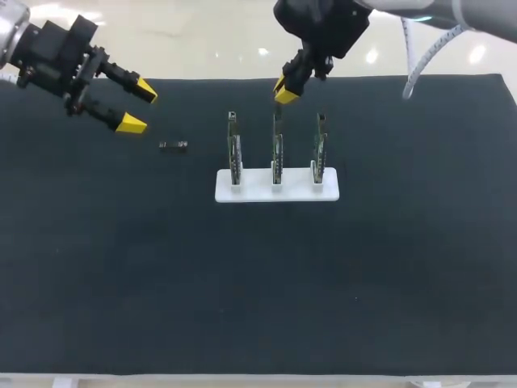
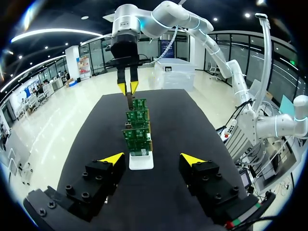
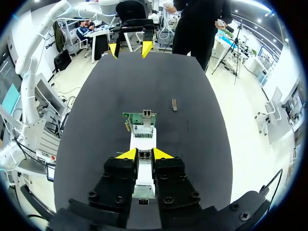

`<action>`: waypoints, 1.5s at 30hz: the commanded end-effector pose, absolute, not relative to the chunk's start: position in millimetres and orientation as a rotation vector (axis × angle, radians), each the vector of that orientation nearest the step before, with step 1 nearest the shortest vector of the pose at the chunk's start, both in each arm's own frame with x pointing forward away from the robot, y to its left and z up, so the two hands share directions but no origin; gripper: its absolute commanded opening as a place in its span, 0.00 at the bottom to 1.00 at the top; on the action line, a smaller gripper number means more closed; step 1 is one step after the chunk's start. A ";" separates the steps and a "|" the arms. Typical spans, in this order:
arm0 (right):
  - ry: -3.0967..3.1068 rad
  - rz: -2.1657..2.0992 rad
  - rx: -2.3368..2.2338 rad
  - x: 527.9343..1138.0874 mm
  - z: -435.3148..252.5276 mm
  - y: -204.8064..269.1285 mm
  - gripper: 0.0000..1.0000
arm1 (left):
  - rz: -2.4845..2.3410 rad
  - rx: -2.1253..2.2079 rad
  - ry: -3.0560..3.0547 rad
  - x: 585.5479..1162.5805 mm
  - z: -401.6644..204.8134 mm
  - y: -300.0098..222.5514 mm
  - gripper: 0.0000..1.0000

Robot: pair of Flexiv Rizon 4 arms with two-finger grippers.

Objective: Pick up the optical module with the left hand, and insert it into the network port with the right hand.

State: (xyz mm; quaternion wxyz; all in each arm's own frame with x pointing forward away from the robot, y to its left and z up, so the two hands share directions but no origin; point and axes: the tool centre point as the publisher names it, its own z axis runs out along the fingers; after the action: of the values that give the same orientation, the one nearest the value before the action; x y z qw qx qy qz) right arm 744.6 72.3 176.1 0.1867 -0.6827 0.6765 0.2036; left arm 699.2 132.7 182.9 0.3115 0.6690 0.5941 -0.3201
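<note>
Black desk (image 1: 258,283), one rack of boards, one loose module, two tools.
Nearest me the dark matte surface lies bare. Further in stands one white base (image 1: 276,187) carrying three green boards (image 1: 234,145) upright in a row. One optical module (image 1: 173,145) lies flat on the desk just left of the rack, apart from both tools. At the far edge the left tool (image 1: 137,107) hangs over the desk spread wide, holding nothing. The right tool (image 1: 283,90) hangs just above the middle board; it grips something.
</note>
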 end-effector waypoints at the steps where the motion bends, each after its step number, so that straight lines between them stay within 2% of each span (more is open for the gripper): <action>1: 1.902 0.575 -1.919 744.2 174.6 72.0 0.00 | -0.844 1.768 1.571 699.8 183.1 132.3 1.00; 8: 1.896 0.591 -1.919 746.5 176.6 73.1 0.02 | -0.844 1.768 1.571 699.8 183.1 132.3 1.00; 9: 1.897 0.586 -1.923 746.6 178.3 73.5 0.38 | -0.844 1.768 1.571 699.8 183.1 132.3 1.00; 10: 1.900 0.593 -1.919 746.6 179.5 73.6 1.00 | -0.844 1.768 1.571 699.8 183.1 132.3 1.00; 20: 1.919 0.592 -1.909 744.5 185.4 73.5 1.00 | -0.844 1.768 1.571 699.8 183.1 132.3 1.00; 21: 1.920 0.590 -1.908 744.5 185.3 73.4 0.49 | -0.844 1.768 1.571 699.8 183.1 132.3 1.00; 22: 1.925 0.584 -1.904 744.2 184.5 73.3 0.20 | -0.844 1.768 1.571 699.8 183.1 132.3 1.00; 23: 1.925 0.582 -1.905 743.9 183.2 73.7 0.00 | -0.844 1.768 1.571 699.8 183.1 132.3 1.00; 45: 1.899 0.566 -1.914 743.7 157.4 78.9 0.00 | -0.844 1.768 1.571 699.8 183.1 132.3 1.00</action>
State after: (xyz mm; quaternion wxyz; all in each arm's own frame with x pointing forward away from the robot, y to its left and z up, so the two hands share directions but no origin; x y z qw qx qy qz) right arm 745.6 79.4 160.0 0.1887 -0.6824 0.6768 0.2017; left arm 699.2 132.7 182.9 0.3115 0.6690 0.5941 -0.3201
